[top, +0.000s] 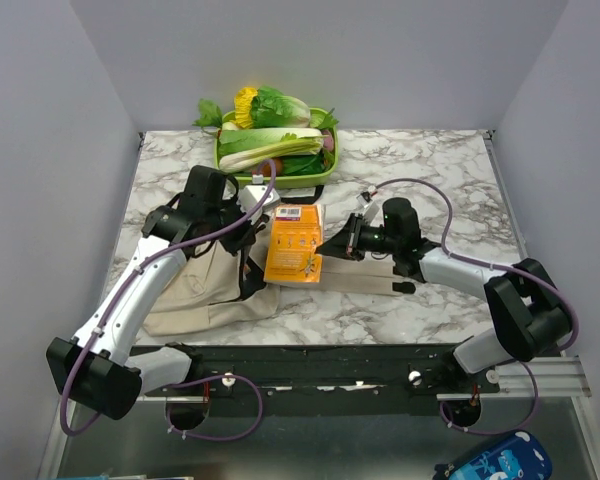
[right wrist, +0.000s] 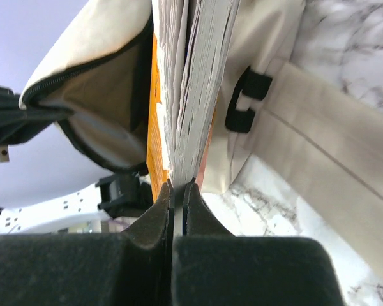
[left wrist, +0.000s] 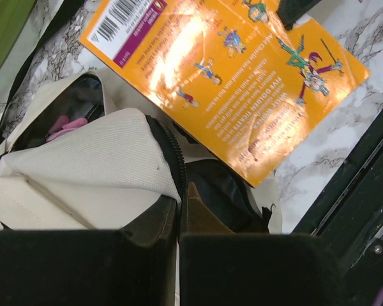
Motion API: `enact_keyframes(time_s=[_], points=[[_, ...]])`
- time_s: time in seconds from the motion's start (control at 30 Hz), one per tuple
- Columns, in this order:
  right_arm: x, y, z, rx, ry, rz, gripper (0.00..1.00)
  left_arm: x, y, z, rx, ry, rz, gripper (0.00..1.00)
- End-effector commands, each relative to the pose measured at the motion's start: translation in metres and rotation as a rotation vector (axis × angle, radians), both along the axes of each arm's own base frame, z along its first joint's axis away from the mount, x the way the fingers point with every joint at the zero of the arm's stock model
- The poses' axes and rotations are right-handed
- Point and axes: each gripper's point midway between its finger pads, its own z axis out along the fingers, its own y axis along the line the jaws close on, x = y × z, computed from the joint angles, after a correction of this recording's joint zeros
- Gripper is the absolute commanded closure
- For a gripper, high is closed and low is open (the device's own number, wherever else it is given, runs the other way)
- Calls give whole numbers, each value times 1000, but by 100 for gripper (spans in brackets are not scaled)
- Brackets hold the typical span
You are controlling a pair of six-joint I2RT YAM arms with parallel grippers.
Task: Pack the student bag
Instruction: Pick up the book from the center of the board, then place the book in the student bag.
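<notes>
A: Noted the student bag (top: pixel 215 290) slumped on the left of the marble table (top: pixel 430 160). Mouth pinched up by the zip (left wrist: pixel 172 153) rim in the left gripper (left wrist: pixel 179 233), jaws closed on the fabric

B: Logged the orange book (top: pixel 294 245) just beside that mouth, clamped at its page edge in the right gripper (right wrist: pixel 177 188), with a shallow bite only

A: Failure modes?

B: Probably twisting out of so thin a pinch; snagging a corner on the zip; pushing the soft lip shut instead of entering. Possibly crowding the pink item (left wrist: pixel 65 125) already inside
</notes>
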Motion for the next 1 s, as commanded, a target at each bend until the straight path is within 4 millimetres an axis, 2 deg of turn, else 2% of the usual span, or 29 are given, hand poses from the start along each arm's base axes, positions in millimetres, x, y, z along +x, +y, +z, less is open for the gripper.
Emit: enact_keyframes(time_s=[0.0,0.1,0.13,0.2,0.27,0.47,0.5,0.57,0.67,0.77,0.8,0.93,0.97], points=[[-32,6,11,71,79,160,99,9,-2,35,-6,-132,-30,100],[-39,11,18,95,108,218,99,21,-3,55,-23,-185,6,100],[-37,13,27,108,92,231,99,23,-4,60,-32,-193,13,100],[-44,19,28,85,112,277,99,23,-10,69,-66,-187,1,100],[-47,30,39,83,88,329,99,20,-15,74,-93,-177,-15,100],[-59,52,37,78,148,430,99,-7,-28,77,-127,-142,-131,100],[-58,58,46,91,136,454,99,-10,-29,77,-126,-137,-141,100],[-60,67,40,72,148,481,99,-18,-34,78,-137,-123,-177,100],[-54,77,40,59,161,493,99,-36,-44,81,-158,-95,-264,100],[-40,82,27,20,179,446,99,-57,-53,78,-152,-60,-339,100],[-32,82,16,-20,194,394,99,-61,-55,75,-146,-47,-347,100],[-1,87,14,-72,159,241,99,-71,-61,69,-148,-26,-379,100],[7,90,21,-70,148,213,99,-71,-61,67,-144,-21,-377,100]])
